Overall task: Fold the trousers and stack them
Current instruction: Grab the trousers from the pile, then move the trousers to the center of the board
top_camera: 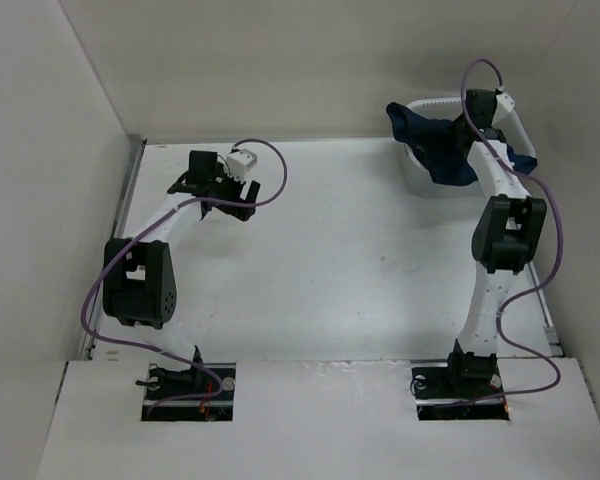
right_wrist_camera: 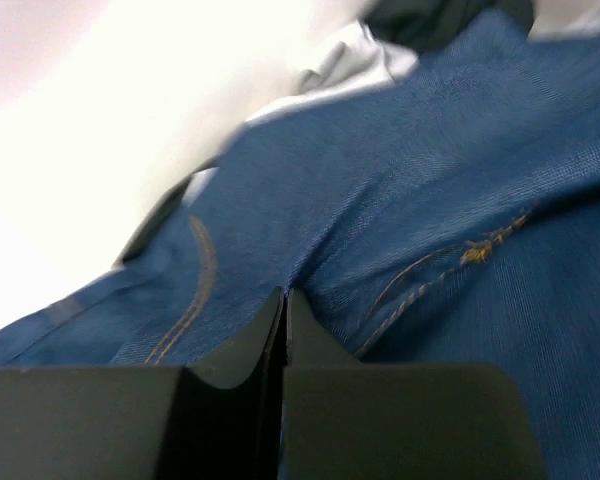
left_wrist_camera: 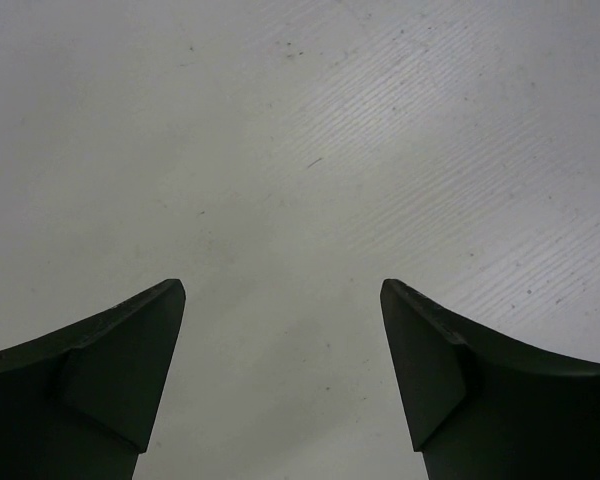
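The dark blue denim trousers (top_camera: pixel 442 152) hang bunched over the rim of a white basket (top_camera: pixel 416 176) at the far right of the table. My right gripper (top_camera: pixel 483 112) is above the basket. In the right wrist view it (right_wrist_camera: pixel 285 295) is shut, and a fold of the trousers (right_wrist_camera: pixel 430 200) with tan stitching is pinched at its fingertips. My left gripper (top_camera: pixel 234 208) is over the bare table at the far left, well away from the trousers. In the left wrist view it (left_wrist_camera: pixel 283 290) is open and empty, with only the table surface between its fingers.
A light grey garment (right_wrist_camera: pixel 350 62) and a black one (right_wrist_camera: pixel 435 18) lie behind the trousers in the basket. White walls stand close on the left, back and right. The white table top (top_camera: pixel 340 260) stretches between the two arms.
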Available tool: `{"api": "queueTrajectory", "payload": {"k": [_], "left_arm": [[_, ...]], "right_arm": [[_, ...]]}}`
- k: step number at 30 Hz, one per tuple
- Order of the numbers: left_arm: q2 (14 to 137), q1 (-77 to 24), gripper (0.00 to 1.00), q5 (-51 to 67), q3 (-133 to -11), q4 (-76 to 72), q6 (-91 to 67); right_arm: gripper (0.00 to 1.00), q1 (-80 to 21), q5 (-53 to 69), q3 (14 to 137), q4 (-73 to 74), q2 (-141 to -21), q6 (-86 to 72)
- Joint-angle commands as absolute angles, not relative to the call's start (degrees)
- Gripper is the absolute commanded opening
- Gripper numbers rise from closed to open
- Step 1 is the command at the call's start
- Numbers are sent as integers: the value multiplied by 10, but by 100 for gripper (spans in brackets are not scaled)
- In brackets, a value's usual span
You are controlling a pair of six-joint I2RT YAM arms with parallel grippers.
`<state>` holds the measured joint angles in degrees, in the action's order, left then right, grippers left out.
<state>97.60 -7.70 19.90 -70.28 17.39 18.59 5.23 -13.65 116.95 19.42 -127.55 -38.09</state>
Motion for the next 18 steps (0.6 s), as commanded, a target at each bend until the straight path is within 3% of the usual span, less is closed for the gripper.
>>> {"api": "queueTrajectory", "payload": {"k": [1, 7, 13, 18], "left_arm": [[938, -70, 76, 192, -731, 160, 187], [857, -64, 61, 156, -695, 135, 162], [733, -8, 65, 156, -625, 94, 106], [635, 60, 69, 159, -570, 68, 69]], "right_arm": [[0, -27, -233, 1152, 130, -1121, -294], [0, -183, -307, 1091, -25, -958, -136], [0, -422, -255, 1193, -127, -915, 113], [0, -553, -224, 1213, -84, -911, 123]]}}
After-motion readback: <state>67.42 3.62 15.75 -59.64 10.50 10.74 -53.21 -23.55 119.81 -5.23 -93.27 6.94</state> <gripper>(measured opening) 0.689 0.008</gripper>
